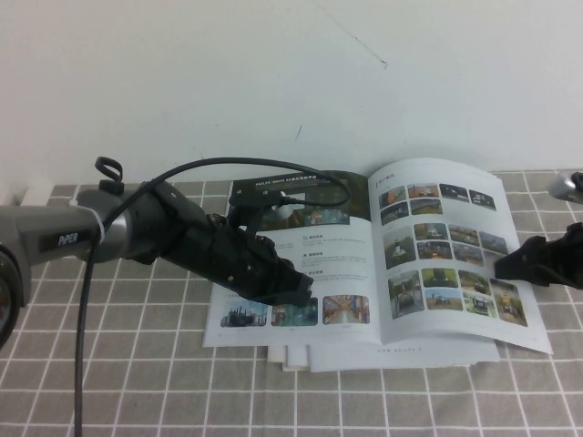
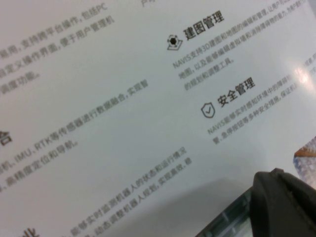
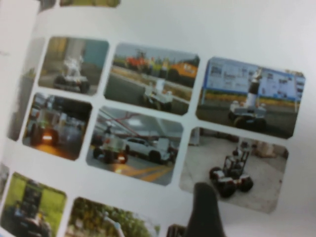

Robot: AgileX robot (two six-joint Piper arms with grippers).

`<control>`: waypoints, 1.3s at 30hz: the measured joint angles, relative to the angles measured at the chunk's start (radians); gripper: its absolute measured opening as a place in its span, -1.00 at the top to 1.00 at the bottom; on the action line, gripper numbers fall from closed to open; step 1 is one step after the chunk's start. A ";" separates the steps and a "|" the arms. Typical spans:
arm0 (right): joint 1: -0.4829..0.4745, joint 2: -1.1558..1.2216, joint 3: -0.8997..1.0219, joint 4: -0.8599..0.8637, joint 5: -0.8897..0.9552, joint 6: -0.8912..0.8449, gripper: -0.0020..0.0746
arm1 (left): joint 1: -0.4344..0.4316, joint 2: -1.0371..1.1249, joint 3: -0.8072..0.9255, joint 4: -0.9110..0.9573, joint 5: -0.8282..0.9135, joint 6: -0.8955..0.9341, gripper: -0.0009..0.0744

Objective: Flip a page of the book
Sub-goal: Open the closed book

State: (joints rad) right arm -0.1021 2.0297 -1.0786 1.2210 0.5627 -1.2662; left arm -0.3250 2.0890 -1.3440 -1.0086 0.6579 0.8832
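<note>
The book lies open on the checked cloth. Its right-hand page carries a grid of small colour photos, and the same page fills the right wrist view. My right gripper is open at that page's outer edge, low over the paper. One dark finger shows above a photo of a wheeled robot, and the other is out of view. My left gripper is shut and rests on the left-hand sheet near its bottom photos. Its dark fingers lie against the printed text.
Loose white sheets stick out under the book's front edge. A grey checked cloth covers the table and a white wall stands close behind. A black cable loops over the left arm.
</note>
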 joint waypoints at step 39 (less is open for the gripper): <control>0.182 -0.084 0.000 0.462 0.562 -0.364 -0.31 | 0.000 0.000 0.000 0.005 0.002 0.000 0.99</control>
State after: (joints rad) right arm 0.0795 1.9453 -1.0786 1.6826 1.1244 -1.6299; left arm -0.3250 2.0890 -1.3440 -1.0033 0.6595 0.8832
